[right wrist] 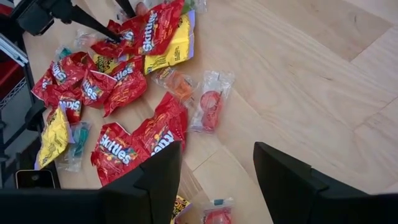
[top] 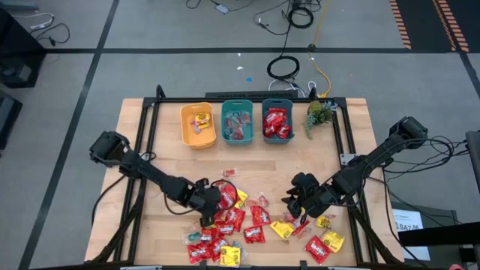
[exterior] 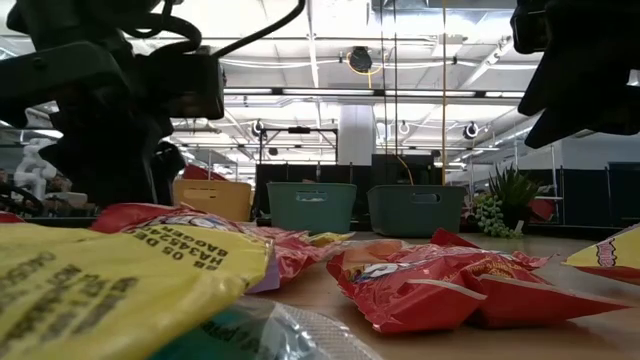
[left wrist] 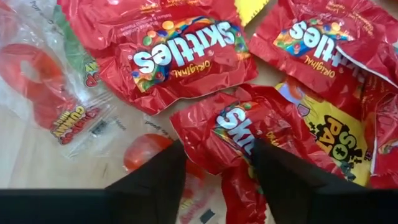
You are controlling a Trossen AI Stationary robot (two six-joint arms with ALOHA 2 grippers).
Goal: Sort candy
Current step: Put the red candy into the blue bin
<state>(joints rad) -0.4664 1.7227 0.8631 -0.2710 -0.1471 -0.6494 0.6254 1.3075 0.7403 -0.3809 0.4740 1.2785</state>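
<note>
The candy lies in a loose heap [top: 247, 229] on the near half of the wooden table: red Skittles packets, yellow packets and small clear-wrapped pieces. My left gripper [top: 208, 213] is down at the heap's left edge, open, pointing steeply down. In the left wrist view its fingers [left wrist: 158, 180] stand on either side of a crumpled red Skittles packet [left wrist: 233, 124]. My right gripper [top: 298, 202] hangs open above the heap's right part, with bare wood between its fingers [right wrist: 155, 177] and red packets [right wrist: 134, 146] just beside them. My left gripper comes at the crumpled red Skittles packet from above, slanting down, with one finger at each side of its near end [left wrist: 214, 140]. The packet lies heaped against other packets. Whether the fingertips touch it, I cannot tell.
Three bins stand in a row at the table's far side: a yellow one [top: 198, 124], a teal one [top: 237, 121] and a darker one [top: 277, 120] holding red packets. A small green plant [top: 319, 114] is to their right. Bare wood [top: 262, 169] lies between bins and heap.
</note>
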